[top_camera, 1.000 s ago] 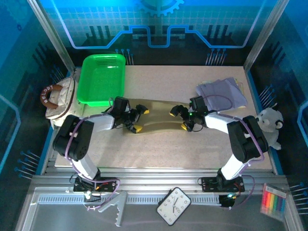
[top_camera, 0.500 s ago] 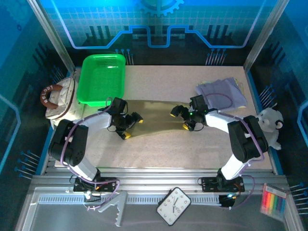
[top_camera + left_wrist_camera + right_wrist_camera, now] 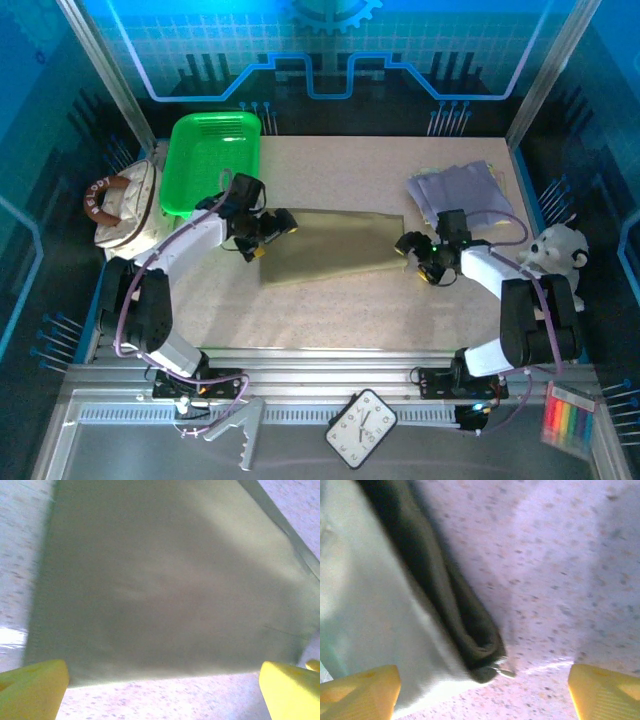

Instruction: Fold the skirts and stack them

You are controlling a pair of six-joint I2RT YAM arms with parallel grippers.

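The khaki-tan skirt lies folded flat in the middle of the table. My left gripper stands open at its left edge; in the left wrist view the cloth spreads just beyond the yellow fingertips, with bare table between them. Off the skirt's right edge, my right gripper is open. The right wrist view has the skirt's folded corner and a small metal piece ahead of the gripper. The lavender-grey skirt rests at the back right. The yellow-green printed skirt shows at its edges beneath it.
A green tray sits at the back left, with the cream handbag beside it at the table's left edge. The white plush toy is off the right edge. A clock lies in front of the arm bases.
Both grippers have drawn apart from the middle, the left one leftward and the right one rightward. The khaki skirt went from a bowed strip between them to a flat rectangle.
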